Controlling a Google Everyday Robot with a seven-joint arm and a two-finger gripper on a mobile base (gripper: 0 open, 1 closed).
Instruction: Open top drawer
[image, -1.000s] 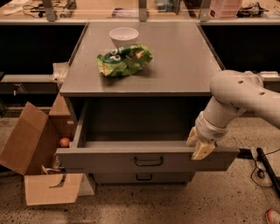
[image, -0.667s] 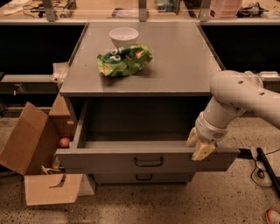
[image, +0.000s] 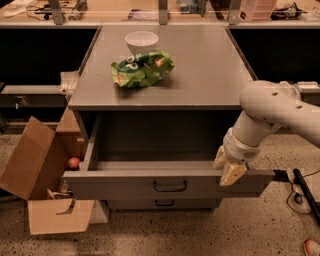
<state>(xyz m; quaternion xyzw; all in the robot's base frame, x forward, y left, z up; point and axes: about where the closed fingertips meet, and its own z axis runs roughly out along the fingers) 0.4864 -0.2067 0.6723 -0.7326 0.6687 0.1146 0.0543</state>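
A grey metal cabinet stands on a speckled floor, seen from the front and slightly above. Its top drawer (image: 125, 186) is pulled well out toward the viewer, with a small dark bar handle (image: 170, 186) at the centre of the flat front. The part of the drawer's inside that shows is bare grey metal. Below it, a shallower drawer (image: 200, 203) is pushed in.

A white robot arm (image: 270, 107) reaches in from the right. Its cream-coloured claw (image: 227, 167) sits at the top rim of the drawer front, toward the right end and well to the right of the handle. How far open the claw is cannot be told, nor whether it has hold of the rim.

On the counter (image: 210, 75) (the flat top of the cabinet) a white bowl (image: 141, 41) stands near the back edge, left of centre. A crumpled green snack bag (image: 142, 68) lies just in front of it. The right half of the counter is bare grey.

To the left, an open cardboard box (image: 27, 160) leans close to the cabinet's side. A small orange ball-like thing (image: 74, 162) shows inside the box. A flap of the same box (image: 57, 216) hangs down in front, near the drawer's left corner. To the right, a dark cable (image: 305, 192) lies on the floor.
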